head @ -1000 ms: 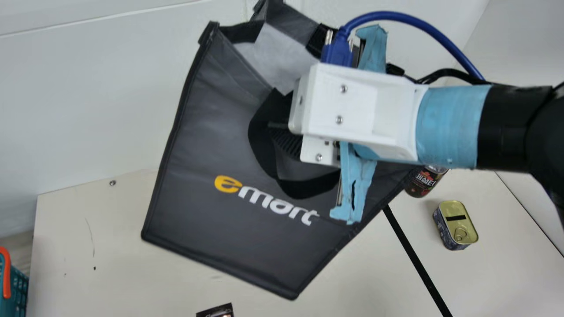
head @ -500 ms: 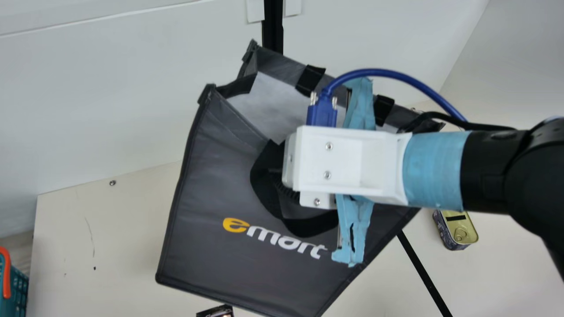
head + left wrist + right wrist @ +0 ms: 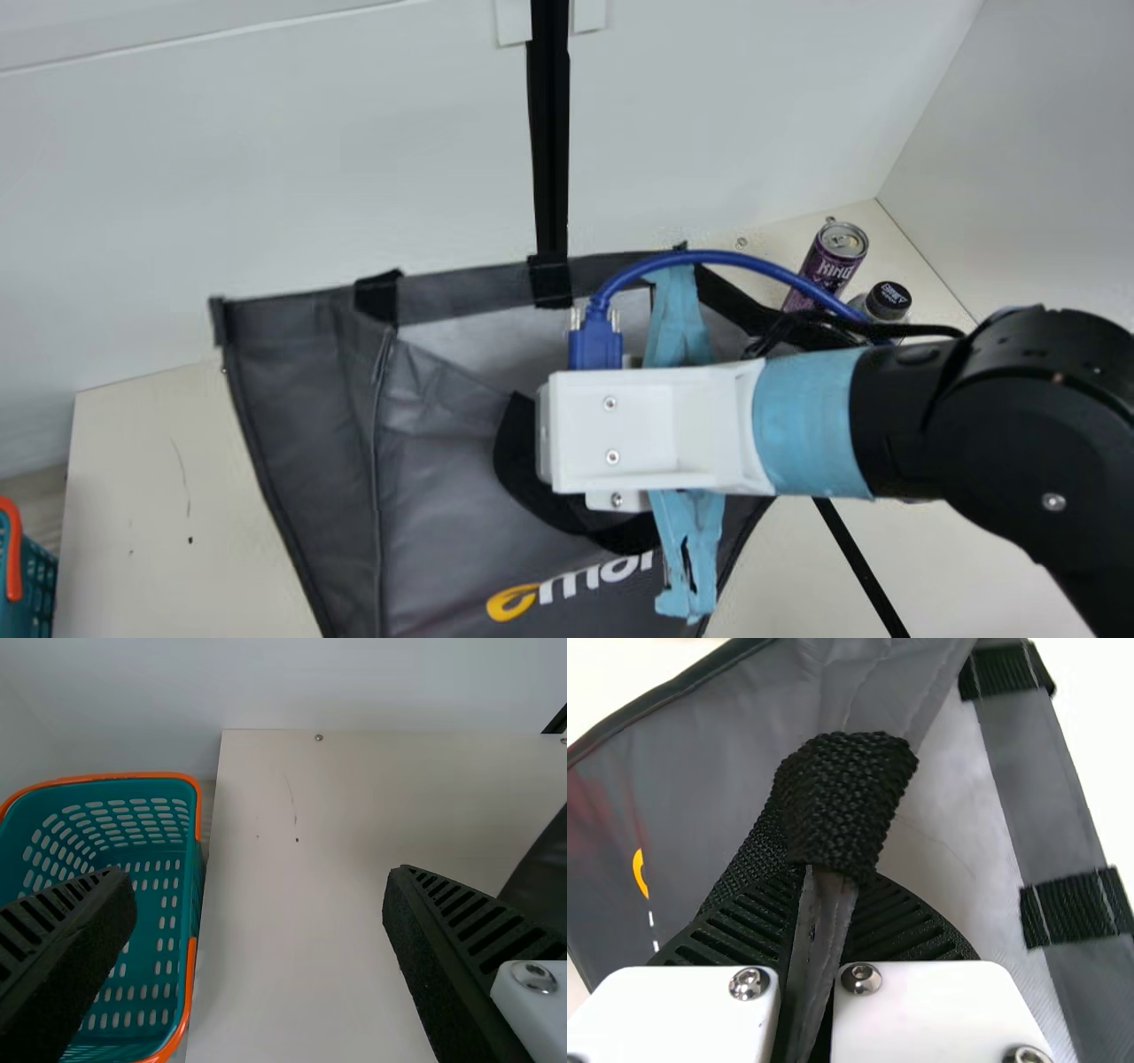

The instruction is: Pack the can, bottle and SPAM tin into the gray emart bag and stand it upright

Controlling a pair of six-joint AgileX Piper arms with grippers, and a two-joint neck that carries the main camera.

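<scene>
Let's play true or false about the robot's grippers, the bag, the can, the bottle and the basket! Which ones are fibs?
1. The right gripper is holding the gray emart bag. True.
2. The purple can is inside the bag. False: it is outside, on the table.
3. The left gripper is shut. False: it is wide open.
4. The bottle has a black cap. True.
5. The basket is pink. False: it's teal with orange trim.

the gray emart bag (image 3: pixel 443 461) gapes near the upright purple can (image 3: pixel 827 266) and black-capped bottle (image 3: pixel 887 303).
</scene>
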